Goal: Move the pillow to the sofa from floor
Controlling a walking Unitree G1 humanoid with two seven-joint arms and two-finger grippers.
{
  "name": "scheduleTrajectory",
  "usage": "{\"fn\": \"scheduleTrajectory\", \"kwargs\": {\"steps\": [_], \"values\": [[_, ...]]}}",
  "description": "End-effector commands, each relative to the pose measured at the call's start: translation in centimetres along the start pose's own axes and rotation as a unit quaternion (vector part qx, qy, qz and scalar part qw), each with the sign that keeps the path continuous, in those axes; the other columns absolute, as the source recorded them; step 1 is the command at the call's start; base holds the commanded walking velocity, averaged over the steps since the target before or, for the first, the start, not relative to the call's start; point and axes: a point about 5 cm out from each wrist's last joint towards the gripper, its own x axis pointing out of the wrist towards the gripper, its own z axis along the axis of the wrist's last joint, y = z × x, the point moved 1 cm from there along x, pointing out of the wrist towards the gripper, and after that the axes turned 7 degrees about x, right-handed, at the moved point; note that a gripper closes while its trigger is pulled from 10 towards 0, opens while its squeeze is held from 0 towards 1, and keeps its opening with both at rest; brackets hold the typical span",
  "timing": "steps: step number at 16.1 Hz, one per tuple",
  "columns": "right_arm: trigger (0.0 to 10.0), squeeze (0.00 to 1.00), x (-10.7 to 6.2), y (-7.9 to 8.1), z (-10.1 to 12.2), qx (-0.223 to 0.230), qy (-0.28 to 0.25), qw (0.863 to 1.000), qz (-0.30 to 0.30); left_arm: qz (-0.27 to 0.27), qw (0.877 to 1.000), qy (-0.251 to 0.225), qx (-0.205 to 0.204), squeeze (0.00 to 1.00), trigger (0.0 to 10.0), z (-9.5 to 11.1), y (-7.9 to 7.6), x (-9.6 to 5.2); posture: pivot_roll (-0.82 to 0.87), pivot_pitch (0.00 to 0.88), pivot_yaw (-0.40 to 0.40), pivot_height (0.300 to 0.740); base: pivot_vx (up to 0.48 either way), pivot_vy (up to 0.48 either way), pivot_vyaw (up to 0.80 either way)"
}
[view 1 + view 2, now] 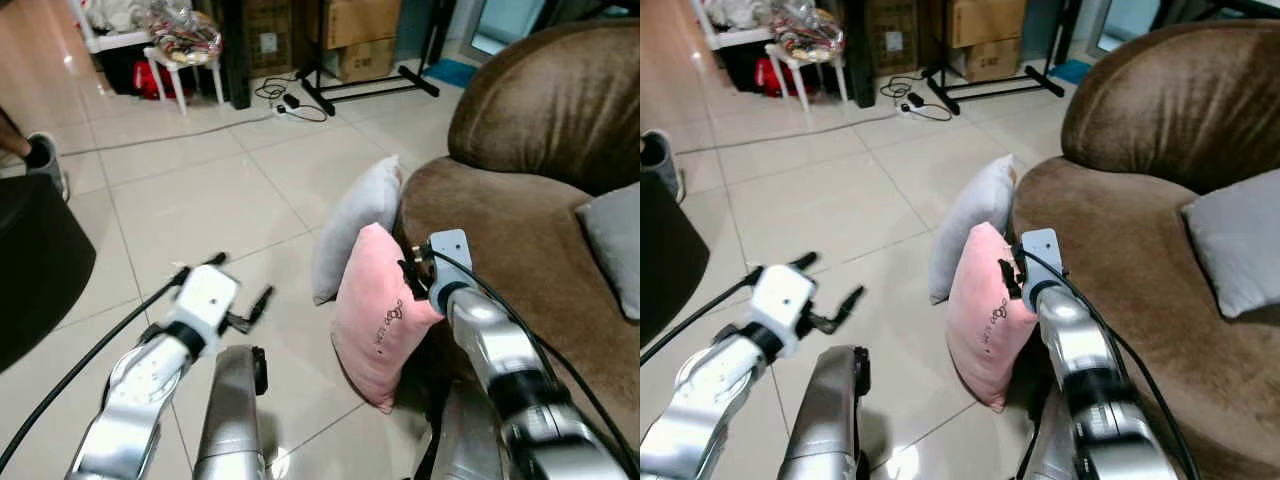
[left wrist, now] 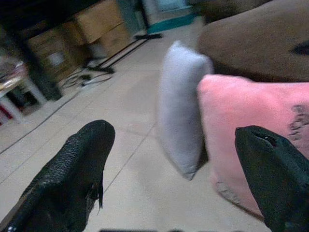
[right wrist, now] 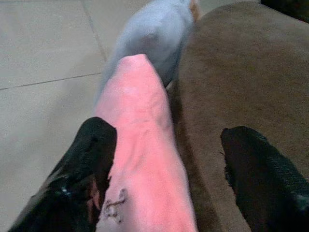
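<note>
Against the sofa's (image 1: 520,250) front edge, the pink pillow (image 1: 375,315) with unreadable dark script stands between the right claw's (image 3: 164,179) spread fingers, left claw (image 1: 235,290) released.

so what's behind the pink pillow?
A grey pillow stands on the floor behind the pink pillow, both leaning on the brown sofa front. Part of its side is covered by the pink one.

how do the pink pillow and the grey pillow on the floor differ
The pink pillow has dark writing on its face; the grey pillow on the floor is plain. The pink pillow stands nearer the robot, with the right gripper open astride its top edge; the grey one sits behind, untouched. Both stand on edge, leaning against the sofa.
</note>
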Motion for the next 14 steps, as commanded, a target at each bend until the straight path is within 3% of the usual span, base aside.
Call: {"fn": "scheduleTrajectory", "kwargs": {"steps": [1, 4, 5, 9, 14], "values": [[10.0, 1.0, 0.2, -0.2, -0.1, 0.007, -0.003, 1.0, -0.009, -0.015, 1.0, -0.004, 0.0, 0.0, 10.0, 0.1, -0.2, 0.0, -0.03, 0.006, -0.008, 0.466, 0.0, 0.0, 0.0], [10.0, 1.0, 0.7, 0.3, -0.4, 0.015, 0.002, 1.0, -0.008, -0.056, 0.998, -0.015, -0.01, 0.0, 10.0, 0.7, -1.2, -0.6, -0.04, 0.107, -0.03, 0.466, 0.0, 0.0, 0.0], [10.0, 0.0, 0.8, 0.9, -0.7, 0.014, 0.008, 1.0, 0.006, -0.076, 0.997, -0.018, -0.017, 0.0, 10.0, 1.0, -1.9, -1.2, -0.03, 0.136, -0.041, 0.466, 0.0, 0.0, 0.0], [10.0, 0.0, 1.1, 2.2, -2.1, 0.011, 0.022, 1.0, 0.015, -0.085, 0.996, -0.006, -0.031, 0.0, 10.0, 1.3, -2.6, -3.4, -0.01, 0.211, -0.066, 0.466, 0.0, 0.0, 0.0], [10.0, 0.0, 1.5, 3.2, -1.1, 0.05, -0.017, 0.999, -0.005, -0.071, 0.997, 0.017, -0.028, 0.0, 10.0, 1.4, -1.9, -5.2, 0.01, 0.258, -0.063, 0.466, 0.0, 0.0, 0.0]]}}
